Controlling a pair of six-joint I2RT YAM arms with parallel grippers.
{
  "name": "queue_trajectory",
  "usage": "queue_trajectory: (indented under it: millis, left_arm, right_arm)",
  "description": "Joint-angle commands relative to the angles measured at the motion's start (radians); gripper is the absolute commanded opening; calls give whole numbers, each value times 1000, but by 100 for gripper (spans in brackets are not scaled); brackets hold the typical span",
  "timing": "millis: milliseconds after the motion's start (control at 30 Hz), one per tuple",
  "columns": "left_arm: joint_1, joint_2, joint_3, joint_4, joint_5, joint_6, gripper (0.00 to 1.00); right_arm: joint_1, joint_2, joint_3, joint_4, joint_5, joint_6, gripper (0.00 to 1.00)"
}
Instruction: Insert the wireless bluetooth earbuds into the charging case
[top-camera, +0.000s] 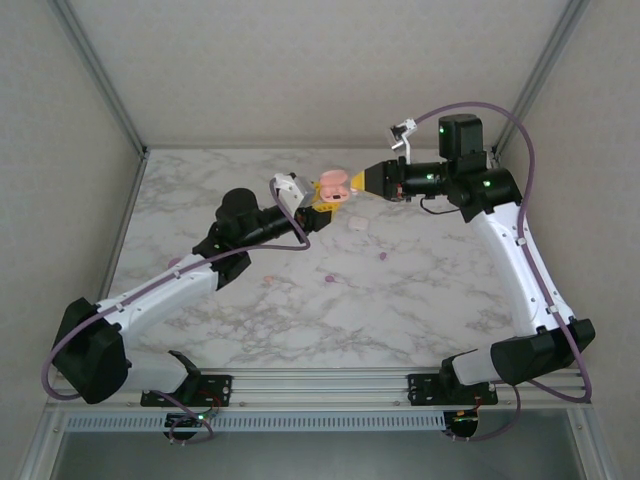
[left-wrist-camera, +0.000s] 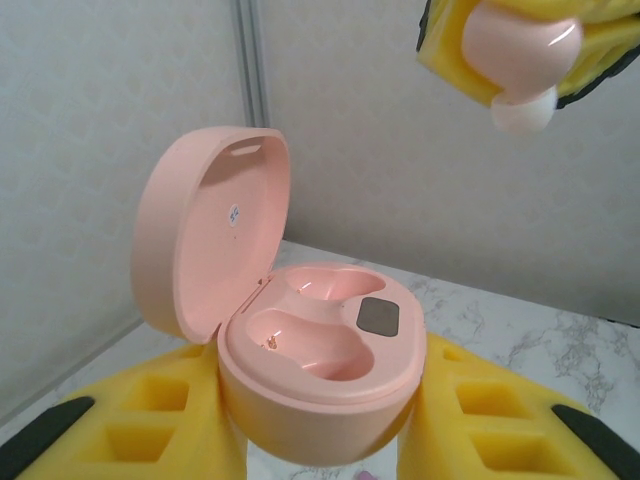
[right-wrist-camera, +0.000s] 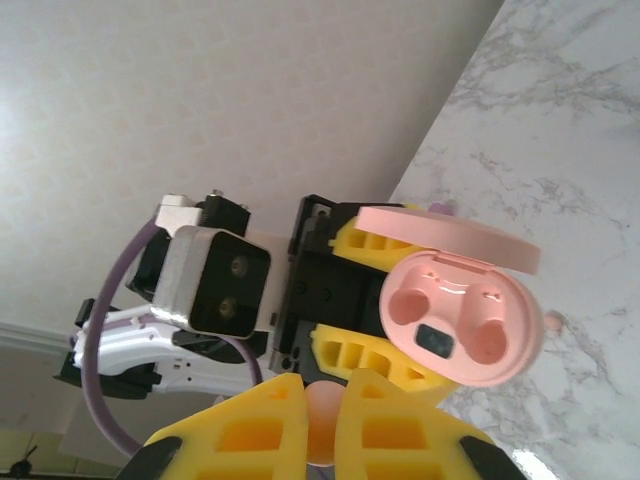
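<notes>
**A:** We start at the left, where the left arm (top-camera: 170, 285) stretches high over the bench (top-camera: 450, 300). Its left claw (top-camera: 318, 203) is clamped on the pink charging case (left-wrist-camera: 320, 370), with 1 yellow finger (left-wrist-camera: 150, 420) on each side of the base.

**B:** From the left wrist we see that case with its lid (left-wrist-camera: 205, 230) hinged wide open and tipped back to the left. There are 2 wells inside, both empty, and a small dark panel (left-wrist-camera: 380, 317) sits beside them.

**A:** Moving right, we pick up the pink earbud (left-wrist-camera: 515, 45), its white tip (left-wrist-camera: 525, 115) pointing down. It hangs above the case and off to its right, apart from it.

**B:** The right claw (top-camera: 362, 179) is closed together on that earbud. In the right wrist view we see the pink body pinched between the 2 yellow fingers (right-wrist-camera: 250, 430), and the case's open mouth faces us just beyond them.

**A:** From above, we see the 2 claws nearly tip to tip over the far middle of the bench. The right arm (top-camera: 520, 250) bends in from the right.

**B:** On the marble nearer us, left to right, we have a pink speck (top-camera: 268, 281), a purplish speck (top-camera: 328, 278), a pale piece (top-camera: 357, 221) and a purple speck (top-camera: 382, 256). They're too small for us to say what they are.
</notes>
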Motion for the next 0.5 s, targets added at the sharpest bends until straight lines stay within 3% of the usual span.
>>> queue_trajectory:
  millis: [0,467]
  left_arm:
    - [-7,14,12,59,31,-15,23]
    - [-7,34,26,119,50,-30,23]
  right_arm:
    - [24,6,-11,78,-21,55,8]
    - [93,48,-52,178,38,124,8]
